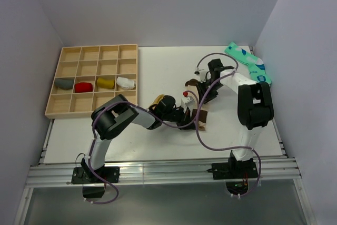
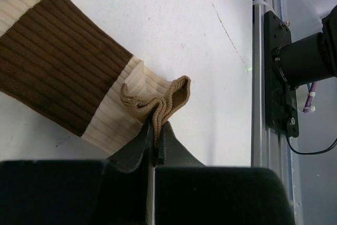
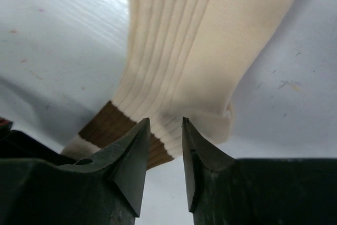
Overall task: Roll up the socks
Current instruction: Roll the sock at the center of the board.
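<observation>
left wrist view is showing the left fingers pressing together on the tan cuff of the beige sock, which is lying on the white worktop between the arms. the right fingers are hovering spread apart just over its cream part, gripping nothing.

We see a ribbed sock in cream with a broad dark brown band and a tan cuff, on the white table. At the table's far right corner lie teal socks patterned in white and blue. The pale wooden tray holds a grey roll, a red roll, a mustard-yellow roll and a white roll.
</observation>
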`<state>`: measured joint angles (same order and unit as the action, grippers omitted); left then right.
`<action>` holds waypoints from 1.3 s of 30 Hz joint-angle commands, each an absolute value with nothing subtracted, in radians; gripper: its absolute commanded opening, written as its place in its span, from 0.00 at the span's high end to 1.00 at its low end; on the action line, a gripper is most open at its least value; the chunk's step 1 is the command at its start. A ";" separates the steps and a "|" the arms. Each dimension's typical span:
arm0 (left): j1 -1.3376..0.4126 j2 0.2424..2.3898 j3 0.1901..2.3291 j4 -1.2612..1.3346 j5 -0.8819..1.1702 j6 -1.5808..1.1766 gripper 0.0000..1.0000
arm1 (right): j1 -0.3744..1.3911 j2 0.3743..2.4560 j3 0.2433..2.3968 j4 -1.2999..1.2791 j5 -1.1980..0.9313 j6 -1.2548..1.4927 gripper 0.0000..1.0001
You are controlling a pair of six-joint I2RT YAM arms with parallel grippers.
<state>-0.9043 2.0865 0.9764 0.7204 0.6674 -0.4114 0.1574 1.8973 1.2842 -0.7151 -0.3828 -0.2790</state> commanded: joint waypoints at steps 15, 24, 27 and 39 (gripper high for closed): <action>-0.913 2.000 0.923 0.857 0.614 -0.403 1.00 | 0.215 1.821 1.232 -0.847 -0.637 -0.426 0.81; -0.913 2.006 0.933 0.876 0.601 -0.414 1.00 | 0.256 1.882 1.226 -0.863 -0.627 -0.439 0.83; -0.913 2.005 0.928 0.881 0.588 -0.417 1.00 | 0.258 1.876 1.215 -0.879 -0.618 -0.460 0.84; -0.911 2.000 0.914 0.876 0.529 -0.420 1.00 | 0.249 1.760 1.115 -0.907 -0.558 -0.506 0.88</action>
<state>-0.9077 2.0426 0.9142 0.8307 0.5545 -0.4133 0.2546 1.8225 1.1233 -0.8841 -0.5694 -0.4812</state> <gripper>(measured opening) 0.045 0.127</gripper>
